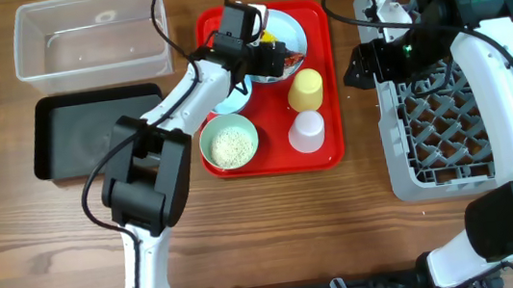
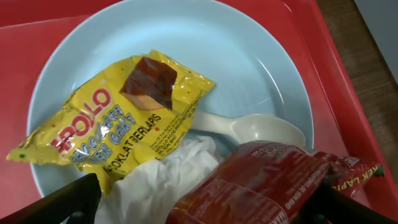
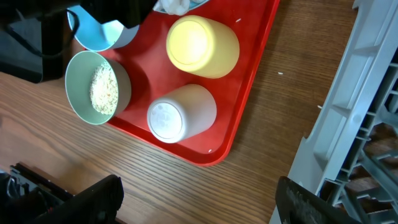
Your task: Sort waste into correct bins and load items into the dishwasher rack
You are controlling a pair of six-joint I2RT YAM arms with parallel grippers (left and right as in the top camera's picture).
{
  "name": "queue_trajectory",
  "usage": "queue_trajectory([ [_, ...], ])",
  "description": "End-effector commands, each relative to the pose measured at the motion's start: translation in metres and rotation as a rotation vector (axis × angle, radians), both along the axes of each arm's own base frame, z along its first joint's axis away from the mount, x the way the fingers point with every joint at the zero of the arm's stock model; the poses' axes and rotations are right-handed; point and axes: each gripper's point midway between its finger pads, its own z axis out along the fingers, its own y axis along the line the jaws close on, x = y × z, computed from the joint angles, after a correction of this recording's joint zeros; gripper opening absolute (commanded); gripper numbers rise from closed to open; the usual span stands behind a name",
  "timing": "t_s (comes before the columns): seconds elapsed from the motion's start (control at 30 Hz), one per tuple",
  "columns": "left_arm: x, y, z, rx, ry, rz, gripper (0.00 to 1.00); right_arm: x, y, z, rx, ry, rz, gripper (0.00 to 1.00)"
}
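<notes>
Red tray (image 1: 272, 113) (flat) on wooden table (image 1: 18, 258)

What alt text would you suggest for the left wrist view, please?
A pale blue plate on a red tray holds a yellow wrapper, a red wrapper, a crumpled white tissue and a white spoon. The open left gripper shows along the bottom edge.

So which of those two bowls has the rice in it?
The greenish bowl at the red tray's near left corner, beside the white cup. The bluer bowl behind it, half hidden under the left arm, shows no grains.
</notes>
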Motion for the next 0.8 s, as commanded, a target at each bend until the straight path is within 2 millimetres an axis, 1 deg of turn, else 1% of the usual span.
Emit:
queue_trajectory([
  [0.0,-0.007,-0.013,-0.031,0.019,0.040,-0.016,0.77,-0.001,-0.001,0.011,-0.012,-0.039,0.010,0.81],
  [0.1,-0.009,-0.017,-0.031,0.018,0.037,-0.024,0.41,-0.001,-0.001,0.011,-0.012,-0.037,0.010,0.81],
  [0.17,-0.008,-0.017,-0.030,0.016,0.034,-0.023,0.05,-0.002,-0.001,0.011,-0.012,-0.035,0.010,0.81],
  [0.23,-0.004,-0.019,-0.020,0.002,0.009,-0.024,0.04,-0.001,-0.002,0.010,-0.014,-0.036,0.009,0.81],
  [0.27,-0.001,-0.021,-0.003,-0.016,-0.026,-0.024,0.04,-0.001,-0.003,0.010,-0.019,-0.035,0.006,0.81],
  [0.33,0.002,-0.022,0.021,-0.037,-0.067,-0.024,0.04,-0.001,-0.003,0.010,-0.019,-0.035,0.007,0.80],
  [0.37,0.003,-0.022,0.043,-0.054,-0.100,-0.021,0.04,-0.001,-0.003,0.010,-0.019,-0.036,0.006,0.77],
  [0.4,0.004,-0.020,0.058,-0.066,-0.122,-0.017,0.04,-0.001,-0.003,0.010,-0.019,-0.036,0.006,0.76],
  [0.43,0.007,-0.012,0.078,-0.089,-0.140,0.042,0.04,-0.001,-0.003,0.010,-0.018,-0.035,0.006,0.75],
  [0.5,0.010,0.011,0.121,-0.139,-0.176,0.130,0.04,-0.001,-0.003,0.010,-0.019,-0.035,0.006,0.75],
  [0.53,0.011,0.023,0.136,-0.154,-0.188,0.158,0.04,-0.001,-0.002,0.010,-0.018,-0.035,0.006,0.75],
  [0.57,0.013,0.047,0.159,-0.159,-0.217,0.204,0.04,-0.001,-0.002,0.010,-0.018,-0.036,0.006,0.75],
  [0.6,0.017,0.077,0.175,-0.143,-0.243,0.267,0.04,-0.001,-0.002,0.010,-0.018,-0.036,0.006,0.75],
  [0.63,0.021,0.111,0.185,-0.115,-0.264,0.345,0.04,-0.001,-0.002,0.010,-0.018,-0.036,0.006,0.75],
  [0.67,0.025,0.142,0.189,-0.083,-0.274,0.419,0.04,-0.001,-0.002,0.010,-0.018,-0.037,0.006,0.75],
  [0.7,0.030,0.178,0.186,-0.049,-0.271,0.497,0.04,-0.001,-0.002,0.010,-0.018,-0.036,0.005,0.75],
  [0.77,0.032,0.235,0.166,-0.009,-0.212,0.601,0.04,-0.001,-0.002,0.010,-0.018,-0.037,0.006,0.75],
])
